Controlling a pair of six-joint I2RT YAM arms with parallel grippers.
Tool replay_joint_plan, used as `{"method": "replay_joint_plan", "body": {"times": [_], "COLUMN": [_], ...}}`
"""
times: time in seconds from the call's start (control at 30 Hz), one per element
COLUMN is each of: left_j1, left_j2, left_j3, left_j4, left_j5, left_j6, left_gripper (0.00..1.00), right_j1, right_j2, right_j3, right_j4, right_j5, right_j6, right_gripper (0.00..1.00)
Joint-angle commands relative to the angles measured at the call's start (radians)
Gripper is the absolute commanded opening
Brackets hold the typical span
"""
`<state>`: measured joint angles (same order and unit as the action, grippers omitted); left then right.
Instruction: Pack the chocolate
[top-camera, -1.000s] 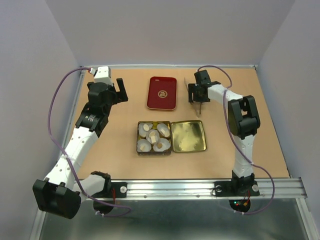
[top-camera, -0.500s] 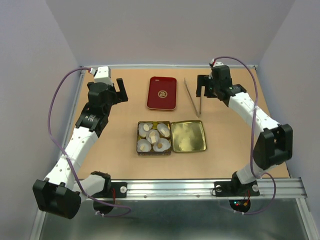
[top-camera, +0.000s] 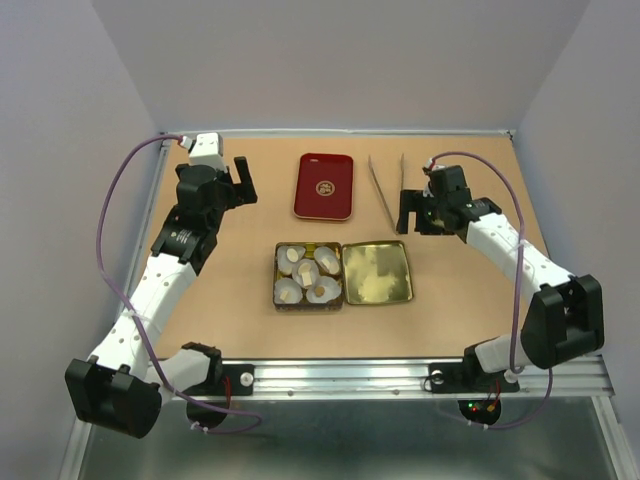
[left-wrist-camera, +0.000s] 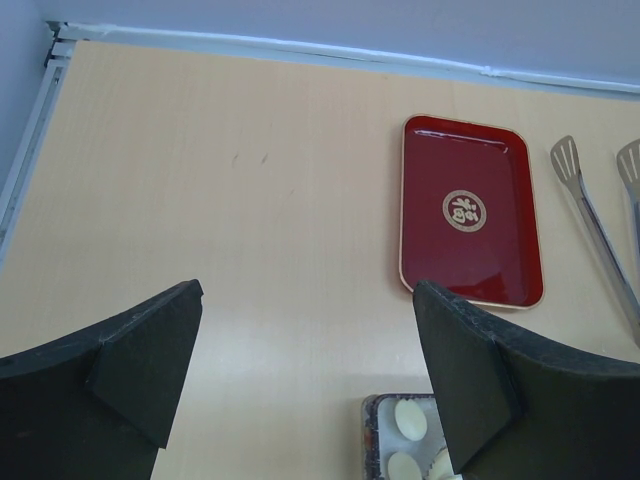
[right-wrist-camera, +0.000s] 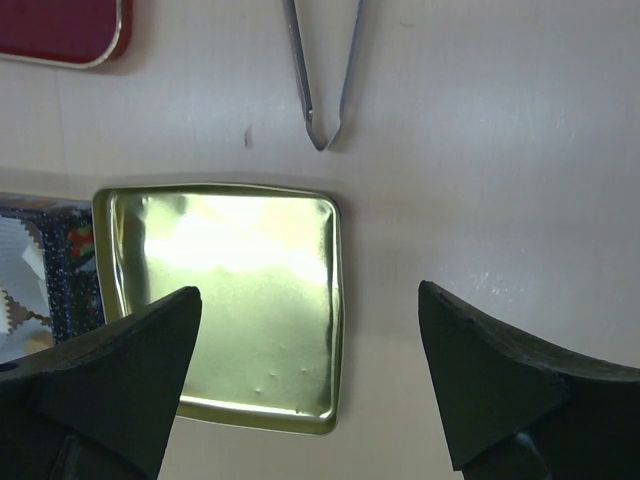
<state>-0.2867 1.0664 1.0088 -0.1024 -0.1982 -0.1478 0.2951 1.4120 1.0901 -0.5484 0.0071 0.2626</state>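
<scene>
Left gripper (top-camera: 240, 182) (left-wrist-camera: 305, 305): jaws spread fully wide, with nothing between the fingers (left-wrist-camera: 150, 350) and nothing touched. It hangs over bare table (top-camera: 230, 270) at the far left, well apart from the tin.

Right gripper (top-camera: 412, 212) (right-wrist-camera: 307, 295): jaws spread wide and holding nothing. In the wrist view the gold lid and the tabletop show between the fingers (right-wrist-camera: 480, 370).

Chocolate (top-camera: 307, 270): small cream and light-brown pieces sitting in white fluted paper cups (top-camera: 290, 291) inside the tin (top-camera: 277, 272), mid-table between the two arms.

Gold lid (top-camera: 377, 272) (right-wrist-camera: 235, 300): lies flat with its inner face up, edge to edge with the tin's right side. Whether the two are hinged cannot be told.

Tweezers (top-camera: 385, 193) (right-wrist-camera: 322, 70): lying on the table beyond the lid, joined end just short of its far edge and apart from both grippers.

Red tray (top-camera: 324, 186) (left-wrist-camera: 468, 210): flat at the far centre, left of the tweezers.
</scene>
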Motion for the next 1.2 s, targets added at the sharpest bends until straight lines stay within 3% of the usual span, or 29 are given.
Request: {"method": "replay_joint_plan", "body": {"times": [0.0, 0.27, 0.67, 0.93, 1.17], "left_j1": [-0.003, -0.006, -0.006, -0.005, -0.006], "left_j2": [-0.023, -0.011, -0.005, 0.004, 0.004], "left_j3": [0.034, 0.031, 0.031, 0.034, 0.033], "left_j4": [0.035, 0.038, 0.043, 0.043, 0.044], "left_j5": [0.003, 0.006, 0.016, 0.022, 0.019], "left_j6": [-0.009, -0.010, -0.018, -0.016, -0.016], "left_gripper": [0.99, 0.99, 0.99, 0.99, 0.99], "right_j1": [-0.004, -0.004, 0.006, 0.018, 0.042], "right_j2": [-0.028, 0.001, 0.085, 0.113, 0.142], "right_j3": [-0.050, -0.134, -0.159, -0.199, -0.205], "right_j4": [-0.005, -0.004, 0.010, 0.062, 0.084], "right_j5": [-0.047, -0.093, -0.045, -0.015, 0.022], "right_j6": [0.029, 0.072, 0.084, 0.122, 0.133], "right_gripper": [0.93, 0.89, 0.82, 0.62, 0.56]}}
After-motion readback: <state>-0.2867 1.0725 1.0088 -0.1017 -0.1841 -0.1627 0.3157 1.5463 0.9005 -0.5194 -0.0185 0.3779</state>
